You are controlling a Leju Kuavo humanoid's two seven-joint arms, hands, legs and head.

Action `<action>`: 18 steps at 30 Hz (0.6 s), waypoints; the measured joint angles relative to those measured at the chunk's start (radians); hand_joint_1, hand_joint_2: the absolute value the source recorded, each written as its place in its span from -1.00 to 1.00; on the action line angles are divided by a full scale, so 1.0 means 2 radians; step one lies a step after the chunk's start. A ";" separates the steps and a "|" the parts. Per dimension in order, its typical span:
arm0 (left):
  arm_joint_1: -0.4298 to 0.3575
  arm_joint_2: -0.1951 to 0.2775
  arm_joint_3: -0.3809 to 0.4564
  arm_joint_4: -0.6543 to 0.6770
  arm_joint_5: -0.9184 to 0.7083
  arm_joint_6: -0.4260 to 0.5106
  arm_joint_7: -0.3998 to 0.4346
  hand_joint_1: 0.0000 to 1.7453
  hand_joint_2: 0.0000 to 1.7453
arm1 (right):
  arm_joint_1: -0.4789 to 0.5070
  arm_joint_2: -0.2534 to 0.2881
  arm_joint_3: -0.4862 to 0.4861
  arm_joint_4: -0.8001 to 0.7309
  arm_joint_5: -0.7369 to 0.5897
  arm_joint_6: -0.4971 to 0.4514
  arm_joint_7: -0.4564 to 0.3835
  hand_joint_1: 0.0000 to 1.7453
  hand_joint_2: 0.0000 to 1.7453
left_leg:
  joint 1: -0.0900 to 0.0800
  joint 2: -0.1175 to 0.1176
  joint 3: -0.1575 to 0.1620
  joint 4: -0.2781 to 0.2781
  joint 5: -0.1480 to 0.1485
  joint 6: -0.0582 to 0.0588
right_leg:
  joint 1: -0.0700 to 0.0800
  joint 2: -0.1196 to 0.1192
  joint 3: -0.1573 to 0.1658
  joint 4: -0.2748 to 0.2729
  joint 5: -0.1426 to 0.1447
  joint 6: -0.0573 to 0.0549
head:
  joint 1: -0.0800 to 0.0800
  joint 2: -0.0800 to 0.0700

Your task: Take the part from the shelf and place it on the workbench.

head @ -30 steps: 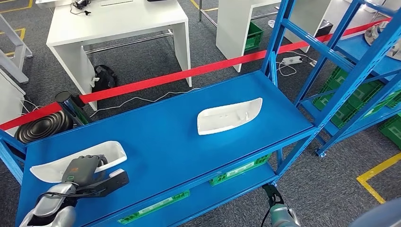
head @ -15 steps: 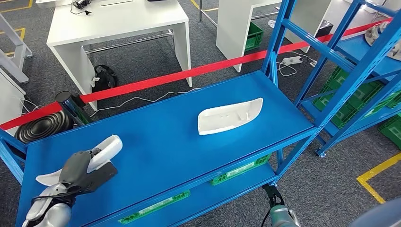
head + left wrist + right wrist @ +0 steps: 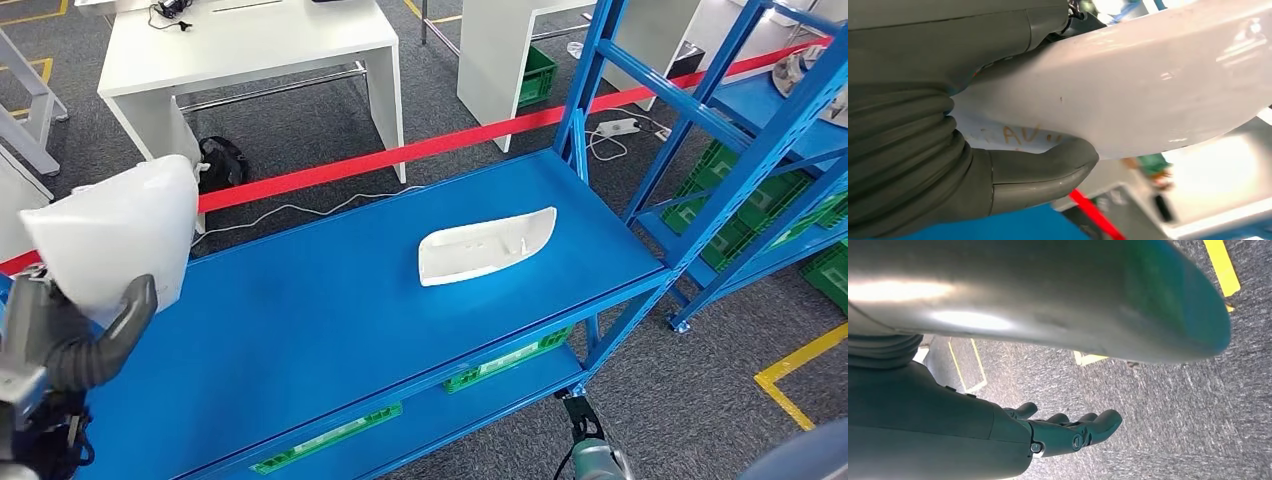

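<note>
**Part lifted clear of the shelf**

The left hand (image 3: 60, 330) holds the white part (image 3: 115, 235) raised above the left end of the blue shelf (image 3: 330, 310), close to the head camera. In the left wrist view the thumb (image 3: 1043, 170) presses on one face of the part (image 3: 1148, 90), with the rest of the hand clamped on the opposite face. The right hand (image 3: 1068, 432) hangs by the floor, its fingers (image 3: 1100, 425) loosely curled on nothing. A second white part (image 3: 485, 245) lies on the shelf, well apart.

The part looks like a thin, stiff, glossy plastic shell: probably light but slippery, and liable to twist in a one-sided hold. A hold across the shell near its middle seems safest for the carry to the white table (image 3: 250, 45).
</note>
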 joint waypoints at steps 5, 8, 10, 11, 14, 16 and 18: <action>0.032 0.010 0.000 -0.089 0.039 -0.026 -0.014 1.00 1.00 | 0.000 0.000 0.000 0.000 0.006 0.001 0.000 -1.00 -1.00 | 0.000 0.000 0.000 0.000 0.000 0.000 | 0.000 0.000 0.000 0.000 0.000 0.000 | 0.000 0.000; 0.044 0.014 0.000 -0.122 0.043 -0.029 -0.012 1.00 1.00 | -0.001 0.000 0.000 0.000 0.007 0.001 0.000 -1.00 -1.00 | 0.000 0.000 0.000 0.000 0.000 0.000 | 0.001 0.000 0.000 0.000 0.000 0.000 | 0.000 0.000; 0.049 0.016 0.000 -0.136 0.043 -0.029 -0.012 1.00 1.00 | -0.001 0.001 0.000 0.000 0.007 0.001 0.000 -1.00 -1.00 | 0.000 0.000 0.000 0.000 0.000 0.000 | 0.001 0.000 0.001 0.000 -0.001 0.001 | 0.000 0.000; 0.050 0.017 0.000 -0.141 0.043 -0.029 -0.012 1.00 1.00 | -0.001 0.001 0.000 0.000 0.007 0.001 0.000 -1.00 -1.00 | 0.000 0.000 0.000 0.000 0.000 0.000 | 0.001 0.000 0.001 0.000 -0.001 0.001 | 0.000 0.000; 0.054 0.019 0.000 -0.153 0.046 -0.035 -0.016 1.00 1.00 | -0.001 0.001 0.000 0.000 0.009 0.001 0.000 -1.00 -1.00 | -0.001 0.000 0.000 0.002 -0.002 0.002 | -0.001 0.000 0.001 -0.001 0.000 0.002 | 0.000 0.000; 0.059 0.020 0.000 -0.165 0.051 -0.048 -0.021 1.00 1.00 | -0.001 0.002 0.000 0.000 0.011 0.002 0.000 -1.00 -1.00 | -0.003 0.000 0.000 0.003 -0.004 0.005 | -0.002 -0.001 0.002 -0.002 0.000 0.004 | 0.000 0.000; 0.065 0.021 -0.001 -0.180 0.056 -0.061 -0.024 1.00 1.00 | -0.001 0.003 0.000 0.000 0.014 0.002 0.000 -1.00 -1.00 | -0.003 0.000 0.000 0.004 -0.005 0.007 | -0.003 -0.001 0.003 -0.003 0.000 0.006 | 0.000 0.000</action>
